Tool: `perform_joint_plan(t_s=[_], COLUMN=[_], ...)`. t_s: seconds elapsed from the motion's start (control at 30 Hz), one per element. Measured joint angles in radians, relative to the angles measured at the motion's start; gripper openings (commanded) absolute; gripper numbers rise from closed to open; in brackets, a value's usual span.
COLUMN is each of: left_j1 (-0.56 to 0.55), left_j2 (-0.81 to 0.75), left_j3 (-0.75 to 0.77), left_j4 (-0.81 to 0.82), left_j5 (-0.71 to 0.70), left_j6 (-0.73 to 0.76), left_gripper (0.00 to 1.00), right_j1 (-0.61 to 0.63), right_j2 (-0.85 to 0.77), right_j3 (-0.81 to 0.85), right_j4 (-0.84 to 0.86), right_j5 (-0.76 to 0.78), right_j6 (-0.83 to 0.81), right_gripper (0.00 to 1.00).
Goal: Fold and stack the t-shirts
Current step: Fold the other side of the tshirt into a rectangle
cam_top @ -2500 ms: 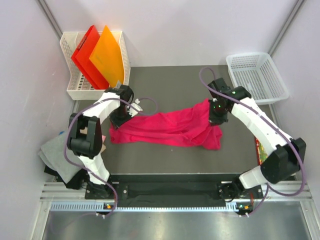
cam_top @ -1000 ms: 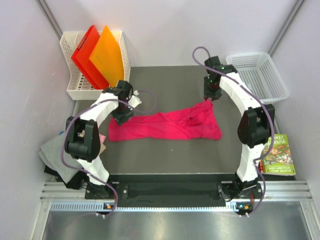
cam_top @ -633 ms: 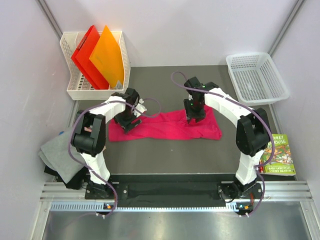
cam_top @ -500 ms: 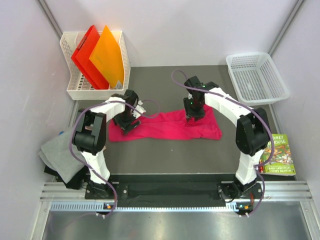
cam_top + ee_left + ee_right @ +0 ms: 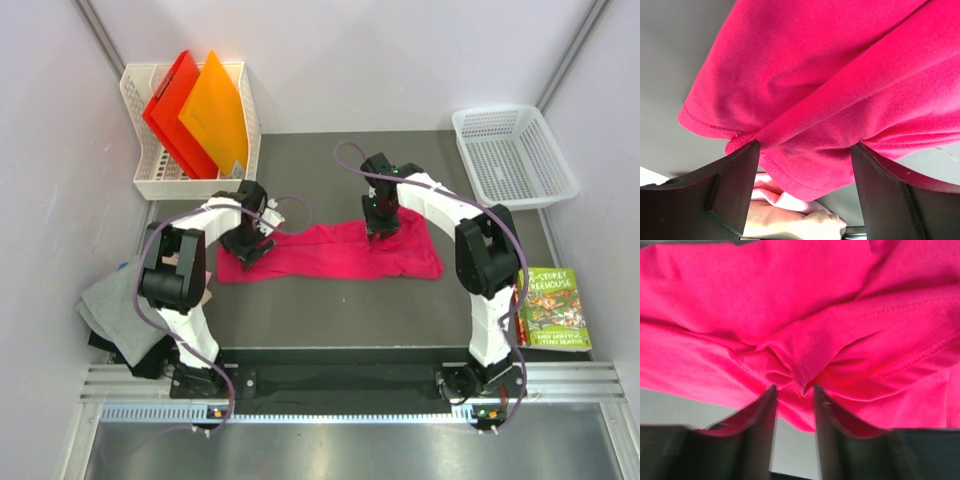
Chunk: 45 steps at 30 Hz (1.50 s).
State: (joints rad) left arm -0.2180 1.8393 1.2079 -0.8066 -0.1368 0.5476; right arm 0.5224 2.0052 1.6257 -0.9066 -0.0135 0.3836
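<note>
A bright magenta t-shirt (image 5: 330,255) lies in a long flattened band across the dark table. My left gripper (image 5: 247,240) is low over its left end. In the left wrist view that gripper (image 5: 805,187) stands open, wide, with the shirt's stitched hem (image 5: 805,170) lying loose between the fingers. My right gripper (image 5: 378,222) is at the shirt's far edge near the middle. In the right wrist view it (image 5: 794,397) is nearly closed on a puckered fold of the shirt (image 5: 800,377). Folded grey (image 5: 112,308), pale pink (image 5: 785,197) and tan (image 5: 790,222) t-shirts lie off the table's left side.
A white rack (image 5: 150,180) at the back left holds red (image 5: 172,110) and orange (image 5: 215,110) folders. A white mesh basket (image 5: 515,150) stands at the back right. A green-covered book (image 5: 553,308) lies by the right edge.
My right gripper swung from the right down and left onto the shirt's far edge, laying the raised right part flat. The left gripper stayed at the shirt's left end.
</note>
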Motion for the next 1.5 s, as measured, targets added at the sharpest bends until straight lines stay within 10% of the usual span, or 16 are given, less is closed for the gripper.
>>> perform_joint_plan(t_s=[0.2, 1.0, 1.17, 1.5], left_j1=[0.009, 0.026, 0.027, 0.027], left_j2=[-0.04, -0.082, -0.085, -0.085], left_j3=[-0.045, -0.099, -0.102, -0.102], left_j4=[0.034, 0.072, 0.075, 0.074], left_j5=[0.001, -0.001, -0.002, -0.002], left_j6=[0.001, 0.005, 0.005, 0.005], left_gripper=[0.78, 0.78, 0.78, 0.78], right_j1=[-0.004, -0.076, -0.078, -0.091], right_j2=[0.031, 0.206, 0.259, 0.264], right_j3=[0.023, 0.394, 0.417, 0.428], right_j4=[0.001, -0.076, -0.075, -0.085], right_j5=[-0.001, -0.036, -0.121, -0.117], right_j6=[-0.017, -0.056, -0.041, -0.065], right_gripper=[0.0, 0.0, 0.64, 0.7])
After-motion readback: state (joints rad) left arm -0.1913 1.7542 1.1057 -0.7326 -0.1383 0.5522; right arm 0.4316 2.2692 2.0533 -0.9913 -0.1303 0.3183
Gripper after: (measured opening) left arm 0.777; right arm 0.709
